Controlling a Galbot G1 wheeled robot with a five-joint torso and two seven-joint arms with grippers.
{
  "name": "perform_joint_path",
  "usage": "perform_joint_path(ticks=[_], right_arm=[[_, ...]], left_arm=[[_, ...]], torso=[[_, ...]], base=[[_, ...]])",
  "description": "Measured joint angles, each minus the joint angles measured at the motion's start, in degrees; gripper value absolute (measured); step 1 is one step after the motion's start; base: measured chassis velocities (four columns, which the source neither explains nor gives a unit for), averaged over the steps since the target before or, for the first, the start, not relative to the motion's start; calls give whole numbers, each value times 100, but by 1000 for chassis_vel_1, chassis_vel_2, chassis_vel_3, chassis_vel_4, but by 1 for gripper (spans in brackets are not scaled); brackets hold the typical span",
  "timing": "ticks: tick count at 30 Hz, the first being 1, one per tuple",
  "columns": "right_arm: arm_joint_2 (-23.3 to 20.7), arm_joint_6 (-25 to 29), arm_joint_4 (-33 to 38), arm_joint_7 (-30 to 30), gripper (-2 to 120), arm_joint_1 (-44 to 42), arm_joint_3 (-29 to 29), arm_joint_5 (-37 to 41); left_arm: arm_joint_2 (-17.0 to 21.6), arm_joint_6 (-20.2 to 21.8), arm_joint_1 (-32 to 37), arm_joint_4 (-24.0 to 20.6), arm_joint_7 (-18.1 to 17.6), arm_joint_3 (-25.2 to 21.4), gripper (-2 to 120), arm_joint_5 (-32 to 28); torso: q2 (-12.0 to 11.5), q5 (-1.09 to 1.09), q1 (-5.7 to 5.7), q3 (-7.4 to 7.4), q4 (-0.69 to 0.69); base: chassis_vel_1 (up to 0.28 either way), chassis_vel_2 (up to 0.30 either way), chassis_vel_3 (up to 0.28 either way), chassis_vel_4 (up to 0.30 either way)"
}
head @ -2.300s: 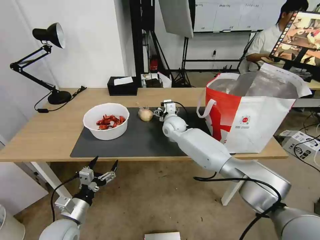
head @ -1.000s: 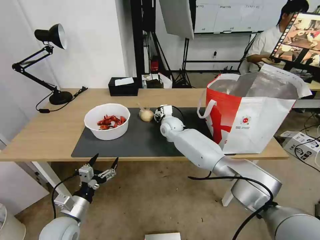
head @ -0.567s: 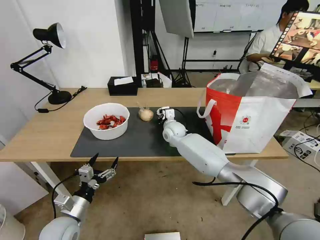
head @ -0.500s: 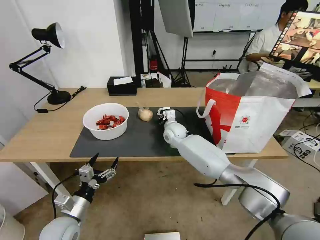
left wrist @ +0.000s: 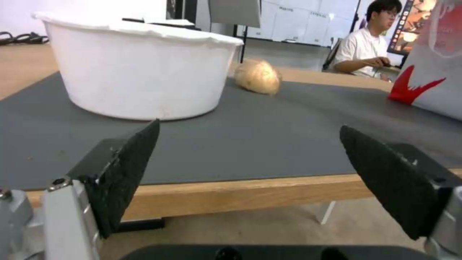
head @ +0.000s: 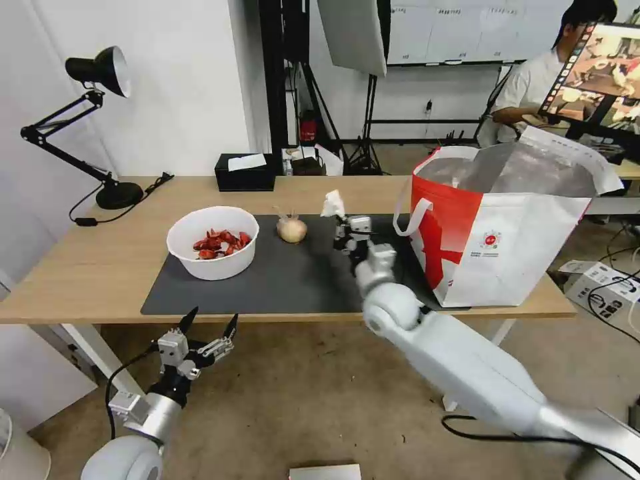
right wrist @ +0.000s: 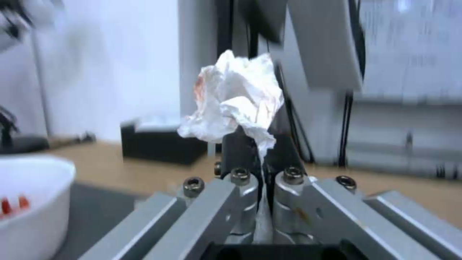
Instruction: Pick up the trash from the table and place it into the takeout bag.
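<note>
White crumpled tissue (head: 331,203) sits pinched in your right gripper (head: 340,220) at frame centre; the takeout bag (head: 507,227) lies just right.

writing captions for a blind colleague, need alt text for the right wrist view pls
The right gripper is shut on a crumpled white tissue with faint orange stains, held up in the air. Behind it are the light-wood table with a black tissue box, and the white bowl at the edge.
</note>
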Motion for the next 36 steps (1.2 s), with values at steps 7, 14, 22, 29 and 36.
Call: perform_joint_path(ticks=[7,14,22,29,36], right_arm=[[-308,214,622,223,0,-138,716,-397],[-699,-524,901,1012,0,285,1254,-215],[-1129,-1247,831,1280,0,442,1517,535],[-1279,-1841,1003,1581,0,351,1527,1053],[-1347,-2142,1121,1886,18,322,1566,1539]], left_arm=[[3,0,9,-80,-30,19,100,1],[-1,6,60,-224,-30,41,100,1],[-7,13,76,-242,-31,113,100,2],[-22,26,97,-309,-22,166,100,4],[1,30,76,-309,-18,144,100,-62]], torso=[[0,0,0,0,1],[0,-1,0,0,2],[0,0,0,0,1],[0,-1,0,0,2],[0,-1,0,0,2]], base=[[0,0,0,0],[0,0,0,0],[0,0,0,0],[0,0,0,0],[0,0,0,0]])
